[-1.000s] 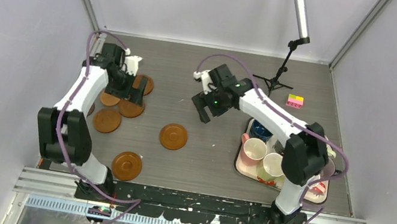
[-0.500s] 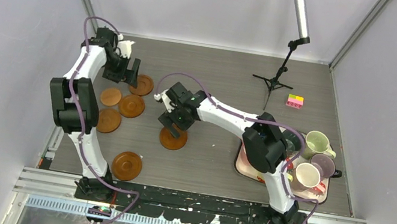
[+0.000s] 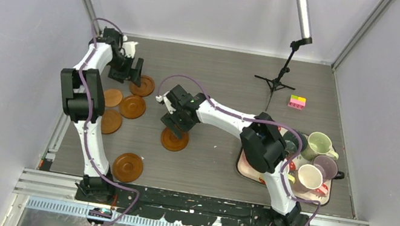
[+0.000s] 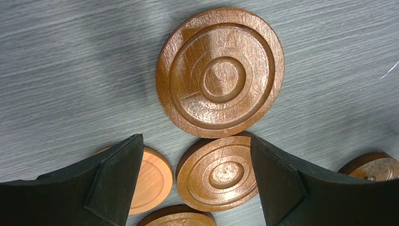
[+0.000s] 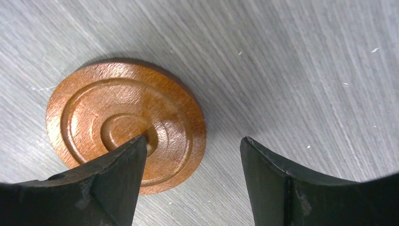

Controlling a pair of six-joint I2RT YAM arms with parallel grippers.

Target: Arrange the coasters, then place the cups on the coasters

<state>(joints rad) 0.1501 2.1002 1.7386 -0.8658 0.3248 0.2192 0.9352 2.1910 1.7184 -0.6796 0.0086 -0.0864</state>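
Several brown wooden coasters lie on the left half of the table. My left gripper [image 3: 131, 71] hovers open just left of the rearmost coaster [image 3: 142, 85]. Below it in the wrist view lie that coaster [image 4: 220, 71], a second coaster [image 4: 219, 172] in the gap between its fingers, and a paler one [image 4: 150, 179]. My right gripper [image 3: 174, 122] is open over the lone middle coaster [image 3: 174, 139]. Its left finger [image 5: 117, 174] overlaps that coaster [image 5: 126, 123] and the other stands over bare table. A green cup [image 3: 319, 145], a purple cup [image 3: 326, 167] and a cream-pink cup [image 3: 309, 177] sit at the right.
The cups stand on and beside a white tray [image 3: 246, 169] at the right, partly hidden by my right arm. One more coaster [image 3: 128, 166] lies near the front left. A microphone stand [image 3: 277, 80] and a small pink-yellow block [image 3: 297, 101] are at the back.
My right arm swung left from the table's middle back to just above the lone coaster. My left gripper drew back from the coaster cluster. Both sets of jaws narrowed a little.
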